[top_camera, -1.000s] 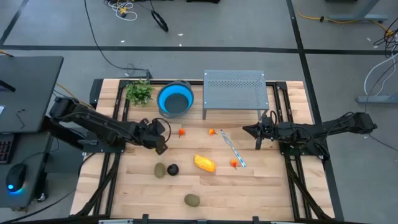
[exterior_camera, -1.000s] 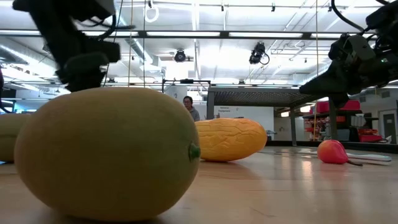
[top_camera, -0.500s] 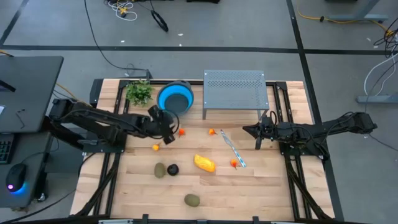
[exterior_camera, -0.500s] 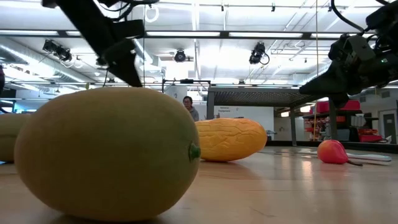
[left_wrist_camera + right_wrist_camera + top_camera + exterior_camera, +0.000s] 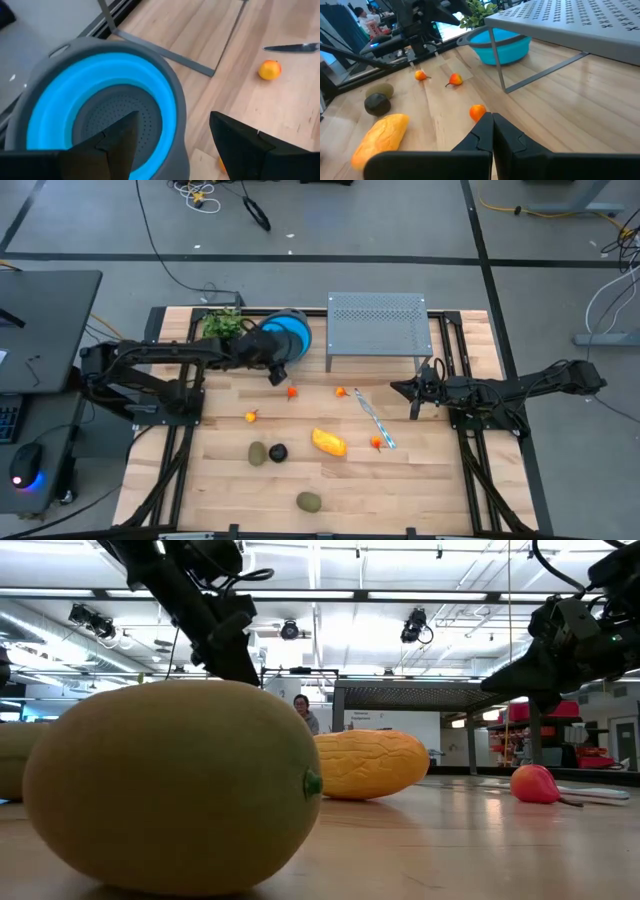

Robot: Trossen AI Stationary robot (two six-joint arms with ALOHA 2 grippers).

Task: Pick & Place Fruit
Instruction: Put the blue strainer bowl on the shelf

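Nearest the tabletop's front edge I see a green oval fruit [image 5: 309,501]; mid-table lie another green one [image 5: 257,453], a black ball [image 5: 278,452] and the long yellow piece [image 5: 329,442]. My right claw [image 5: 418,396] waits near the right edge, fingers pressed together. At the back edge my left claw [image 5: 172,137] hangs spread over the blue bowl [image 5: 291,336], holding nothing.

A blue collapsible colander [image 5: 283,338] with a grey rim sits at the upper centre of the wooden counter [image 5: 420,480]. A leafy green sprig [image 5: 222,327] lies just left of it. A grey perforated rack [image 5: 376,321] stands to its right. A thin pale striped strip [image 5: 372,416] lies below the rack.
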